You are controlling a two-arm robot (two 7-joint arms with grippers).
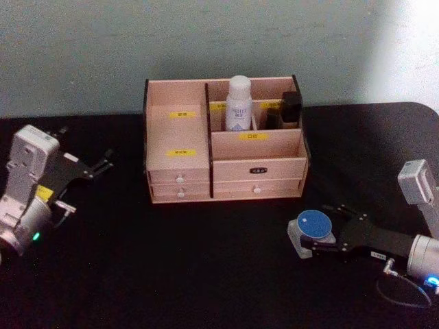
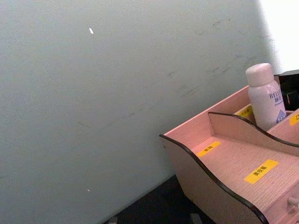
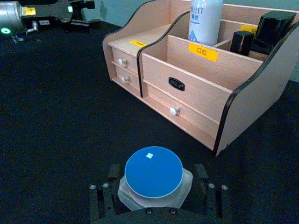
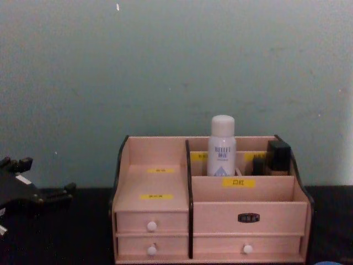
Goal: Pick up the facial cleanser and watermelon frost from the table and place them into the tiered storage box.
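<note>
In the tiered storage box [image 1: 177, 163], back middle compartment, the facial cleanser [image 1: 239, 103] stands upright, half done I reckon; right of the box my open right gripper [image 1: 321, 233] surrounds the watermelon frost [image 3: 153, 171] on the table, left gripper [image 1: 99, 164] parked, fingers spread

On the counter [image 1: 171, 264] the tiered storage box [image 1: 255, 149], facial cleanser [image 1: 239, 104] upright in its rear middle compartment, dark bottle [image 1: 291, 108] in its rear right compartment, watermelon frost [image 1: 315, 225] before and right of the box, between the jaws of the right gripper [image 1: 312, 232], left gripper [image 1: 103, 163] left of the box.
</note>
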